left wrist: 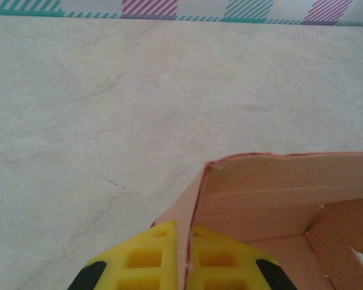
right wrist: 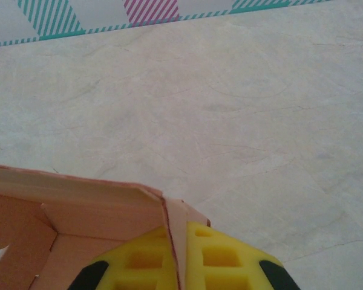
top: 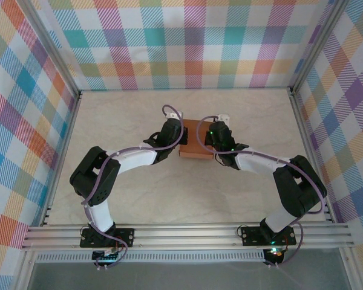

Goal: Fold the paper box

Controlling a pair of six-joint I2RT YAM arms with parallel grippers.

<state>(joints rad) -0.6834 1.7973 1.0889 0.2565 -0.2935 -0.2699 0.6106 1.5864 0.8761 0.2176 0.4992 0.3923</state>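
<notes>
Centrally, left tool (left wrist: 184,257), right tool (right wrist: 175,257) clamp opposite paper box (top: 196,142) edges.

Plaid walls (top: 193,42), pale marble tabletop (top: 169,199)

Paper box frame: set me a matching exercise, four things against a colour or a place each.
Things:
1. paper box
2. left end effector
3. right end effector
4. table

Matches:
a. pale, marbled
b. pinching the box wall on the top view's left
c. salmon-orange card
d. pinching the box wall on the top view's right

Pairs: 1-c, 2-b, 3-d, 4-a
</notes>
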